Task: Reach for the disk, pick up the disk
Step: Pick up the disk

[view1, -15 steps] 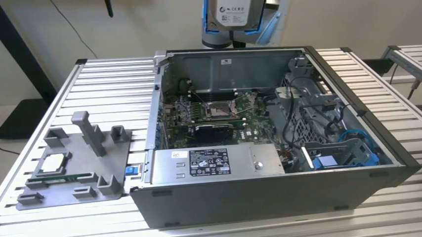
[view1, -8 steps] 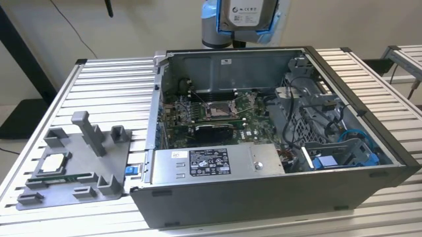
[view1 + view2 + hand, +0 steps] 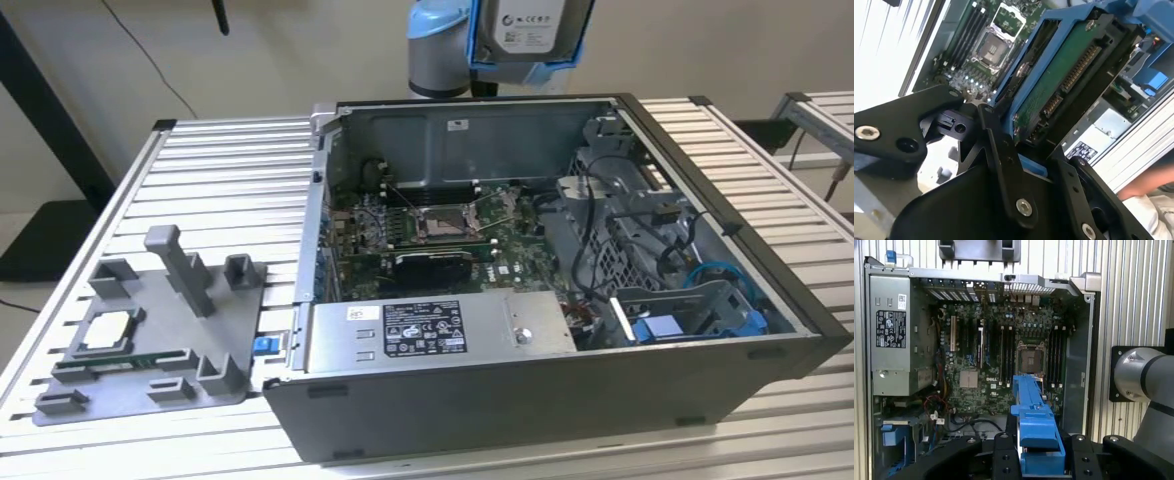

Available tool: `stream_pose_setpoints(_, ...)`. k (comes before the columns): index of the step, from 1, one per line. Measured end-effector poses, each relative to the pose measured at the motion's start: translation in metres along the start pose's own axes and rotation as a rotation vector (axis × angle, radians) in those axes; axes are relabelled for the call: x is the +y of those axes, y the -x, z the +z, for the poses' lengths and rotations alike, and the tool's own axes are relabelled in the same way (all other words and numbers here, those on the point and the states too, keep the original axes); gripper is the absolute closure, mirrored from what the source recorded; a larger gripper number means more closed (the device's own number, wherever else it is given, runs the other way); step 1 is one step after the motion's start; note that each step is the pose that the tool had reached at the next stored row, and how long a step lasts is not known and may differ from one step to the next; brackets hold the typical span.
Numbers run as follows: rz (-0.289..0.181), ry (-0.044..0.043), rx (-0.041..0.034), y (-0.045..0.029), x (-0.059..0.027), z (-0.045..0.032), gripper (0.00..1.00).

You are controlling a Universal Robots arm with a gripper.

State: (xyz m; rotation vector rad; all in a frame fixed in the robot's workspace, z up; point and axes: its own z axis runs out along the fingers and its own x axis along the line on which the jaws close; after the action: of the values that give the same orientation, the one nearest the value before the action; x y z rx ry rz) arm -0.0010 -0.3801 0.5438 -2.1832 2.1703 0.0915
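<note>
Slatted aluminium table point(image 3: 200, 180) carries the open computer case point(image 3: 534, 400), motherboard point(image 3: 999, 355) exposed. High above its rear wall, my gripper point(image 3: 1029, 145) is clamped on the disk point(image 3: 1064, 85), black fingers point(image 3: 1004, 155) pinching its blue rails, clear of the case.

An open computer case point(image 3: 561, 400) lies on its side on the slatted metal tabletop point(image 3: 227, 170). Inside it, a green motherboard point(image 3: 427, 235) carries an empty processor socket point(image 3: 441, 222), seen also in the first wrist view point(image 3: 1030, 357). Along the case's near wall sits a long grey power supply box point(image 3: 441, 328) with a black-and-white label point(image 3: 422, 328). At the exterior view's right, black cables point(image 3: 627, 215) run over a grey drive cage point(image 3: 627, 270). Left of the case stands a grey plastic fixture point(image 3: 160, 330) holding a small square silver chip point(image 3: 107, 327).
</note>
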Motion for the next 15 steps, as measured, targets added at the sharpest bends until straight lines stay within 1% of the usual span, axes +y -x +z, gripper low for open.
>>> stream_pose_setpoints(9,0.0,-0.0018,0.0001,-0.0002,-0.0292,0.0013,1.0)
stream_pose_setpoints(15,0.0,-0.0024,0.0,-0.0004,-0.0507,0.0023,1.0)
